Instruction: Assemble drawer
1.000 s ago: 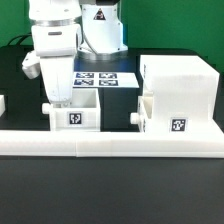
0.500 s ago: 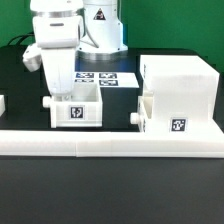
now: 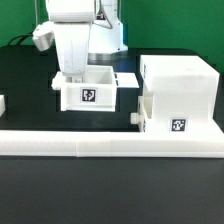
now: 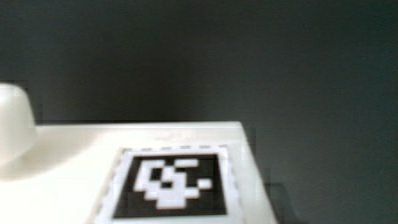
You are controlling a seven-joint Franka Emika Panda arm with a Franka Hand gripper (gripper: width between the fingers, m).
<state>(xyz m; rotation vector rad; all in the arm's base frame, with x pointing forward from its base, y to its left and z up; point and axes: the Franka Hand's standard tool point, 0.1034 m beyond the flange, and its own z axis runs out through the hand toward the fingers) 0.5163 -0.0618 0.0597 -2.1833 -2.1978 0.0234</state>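
Note:
My gripper [image 3: 72,76] is shut on the rear left wall of a small white open-top drawer box [image 3: 90,94]. It holds the box a little above the black table. The box's front carries a square tag. The large white casing [image 3: 182,78] stands at the exterior view's right. A second box [image 3: 165,122] with a tag and a side knob sits in its lower part and sticks out a little. The wrist view shows only a white box surface with a tag [image 4: 173,180] and a rounded white knob [image 4: 9,125]. The fingers are out of that picture.
A long low white rail [image 3: 110,143] runs along the front of the table. The marker board [image 3: 128,78] lies behind the held box, mostly hidden. A small white part [image 3: 2,103] shows at the exterior view's left edge. The arm's base stands at the back.
The gripper has lifted the small box off the table and carried it up and toward the exterior view's right, nearer the casing. The casing and its box have not moved.

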